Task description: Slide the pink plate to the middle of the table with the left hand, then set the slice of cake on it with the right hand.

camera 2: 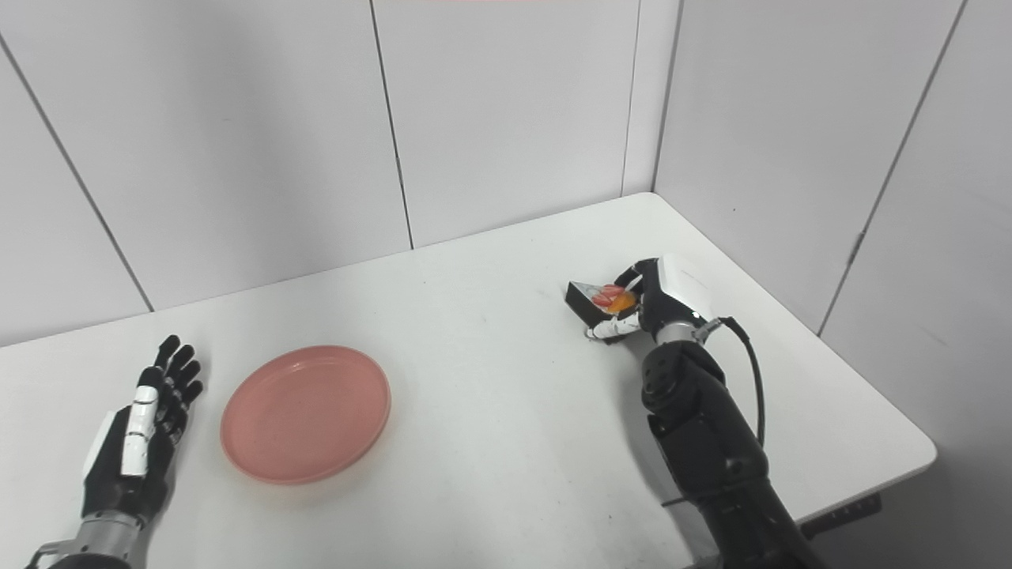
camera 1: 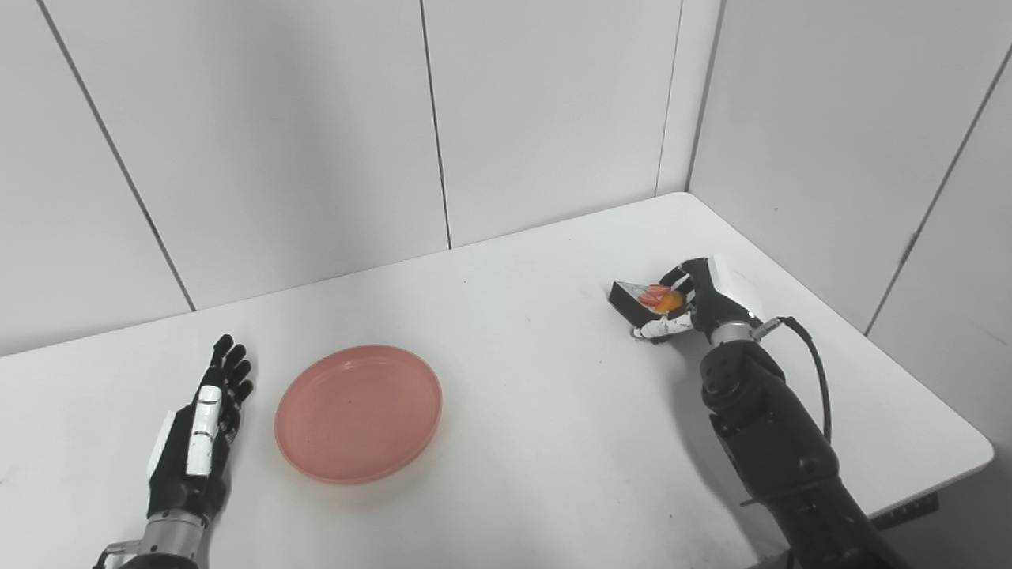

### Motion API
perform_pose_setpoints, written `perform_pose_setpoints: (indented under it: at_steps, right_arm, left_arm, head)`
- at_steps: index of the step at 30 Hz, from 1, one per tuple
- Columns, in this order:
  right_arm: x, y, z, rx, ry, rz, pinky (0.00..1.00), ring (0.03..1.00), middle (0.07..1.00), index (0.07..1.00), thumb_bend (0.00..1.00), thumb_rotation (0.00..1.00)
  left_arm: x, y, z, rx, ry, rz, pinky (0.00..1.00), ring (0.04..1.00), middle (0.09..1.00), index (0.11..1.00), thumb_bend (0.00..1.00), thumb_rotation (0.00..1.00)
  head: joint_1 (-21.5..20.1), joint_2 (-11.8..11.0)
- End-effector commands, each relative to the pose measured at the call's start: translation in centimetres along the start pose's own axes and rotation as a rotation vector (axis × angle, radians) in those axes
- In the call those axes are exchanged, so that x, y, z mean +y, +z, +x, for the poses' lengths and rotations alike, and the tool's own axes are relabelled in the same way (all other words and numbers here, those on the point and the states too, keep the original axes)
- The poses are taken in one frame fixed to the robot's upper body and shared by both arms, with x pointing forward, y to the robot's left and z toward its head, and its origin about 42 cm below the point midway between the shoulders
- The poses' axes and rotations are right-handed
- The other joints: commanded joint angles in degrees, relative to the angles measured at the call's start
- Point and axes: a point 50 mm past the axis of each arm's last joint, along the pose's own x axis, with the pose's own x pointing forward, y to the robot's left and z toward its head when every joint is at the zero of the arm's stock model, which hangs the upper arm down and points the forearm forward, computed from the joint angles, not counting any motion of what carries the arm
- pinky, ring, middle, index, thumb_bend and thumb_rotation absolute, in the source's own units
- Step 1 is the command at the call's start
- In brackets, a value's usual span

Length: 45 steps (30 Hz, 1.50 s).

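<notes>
The pink plate [camera 1: 358, 412] lies flat on the white table [camera 1: 522, 395], left of the middle, with nothing on it. My left hand [camera 1: 199, 433] rests open on the table just left of the plate, fingers straight and apart from its rim. Over at the right, my right hand [camera 1: 689, 304] is shut on the slice of cake [camera 1: 640, 301], a dark wedge with red and orange topping. The slice sits at table level; whether it touches the surface is unclear.
Grey wall panels close the table at the back and right, meeting at the far right corner. The table's right edge [camera 1: 933, 387] runs close beside my right arm. A black cable [camera 1: 818, 371] loops off the right wrist.
</notes>
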Motion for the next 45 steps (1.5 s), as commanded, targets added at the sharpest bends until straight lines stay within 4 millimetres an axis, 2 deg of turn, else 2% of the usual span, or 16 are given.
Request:
perform_pose_setpoints:
  at_steps: [1, 6, 8, 9, 10, 14, 20, 24, 33, 45]
  right_arm:
    - [-3.1, 2.4, 0.8, -0.107, -0.109, 0.008, 0.28, 0.364, 0.442, 0.527, 0.52, 0.0]
    - [-4.4, 2.8, 0.5, -0.16, -0.134, 0.022, 0.25, 0.323, 0.421, 0.531, 0.52, 0.0]
    - [-4.8, 3.2, 0.3, -0.186, -0.136, 0.036, 0.24, 0.311, 0.411, 0.527, 0.52, 0.0]
    - [-5.1, 3.5, 0.1, -0.201, -0.135, 0.049, 0.23, 0.305, 0.409, 0.526, 0.52, 0.0]
    - [-5.2, 3.7, 0.0, -0.21, -0.135, 0.057, 0.23, 0.301, 0.407, 0.525, 0.52, 0.0]
    - [-6.0, 4.8, -0.6, -0.299, -0.119, 0.073, 0.22, 0.289, 0.408, 0.525, 0.52, 0.0]
    - [-6.3, 6.5, -1.8, -0.4, -0.081, 0.109, 0.23, 0.298, 0.441, 0.526, 0.52, 0.0]
    - [-6.2, 7.4, -2.6, -0.439, -0.036, 0.123, 0.22, 0.293, 0.431, 0.531, 0.52, 0.0]
    - [-4.7, 9.4, -4.9, -0.549, 0.055, 0.145, 0.21, 0.274, 0.412, 0.529, 0.51, 0.0]
    - [-2.5, 10.2, -7.1, -0.646, 0.191, 0.146, 0.24, 0.32, 0.447, 0.527, 0.52, 0.0]
  left_arm:
    - [-1.2, -1.0, -0.5, 0.018, -0.009, -0.043, 1.0, 1.0, 1.0, 1.0, 0.61, 1.0]
    - [-2.8, -0.4, -0.8, 0.007, 0.004, 0.014, 1.0, 1.0, 1.0, 1.0, 0.58, 1.0]
    - [-3.3, -0.4, -0.8, 0.007, 0.003, -0.002, 1.0, 1.0, 1.0, 1.0, 0.57, 1.0]
    - [-3.7, -0.4, -0.8, 0.011, 0.0, 0.0, 1.0, 1.0, 1.0, 1.0, 0.57, 1.0]
    - [-3.8, -0.5, -0.7, 0.013, -0.003, 0.004, 1.0, 1.0, 1.0, 1.0, 0.56, 1.0]
    - [-5.0, -0.5, -0.6, 0.031, -0.008, -0.011, 1.0, 1.0, 1.0, 1.0, 0.57, 1.0]
    - [-6.5, -0.7, -0.2, 0.008, 0.007, -0.026, 1.0, 1.0, 1.0, 1.0, 0.51, 1.0]
    - [-7.5, -0.7, 0.0, -0.013, 0.023, -0.022, 1.0, 1.0, 1.0, 1.0, 0.49, 1.0]
    - [-9.2, -0.7, 0.4, -0.013, 0.038, -0.022, 1.0, 1.0, 1.0, 1.0, 0.54, 1.0]
    - [-10.7, -0.6, 0.9, 0.003, 0.023, 0.01, 1.0, 1.0, 1.0, 1.0, 0.61, 1.0]
  head:
    - [1.93, 0.09]
    - [9.54, 0.72]
    - [9.84, 0.76]
    - [12.03, 0.87]
    - [12.03, 0.87]
    - [16.38, 1.21]
    - [20.25, 1.69]
    - [21.61, 1.9]
    - [22.91, 1.97]
    - [22.42, 2.02]
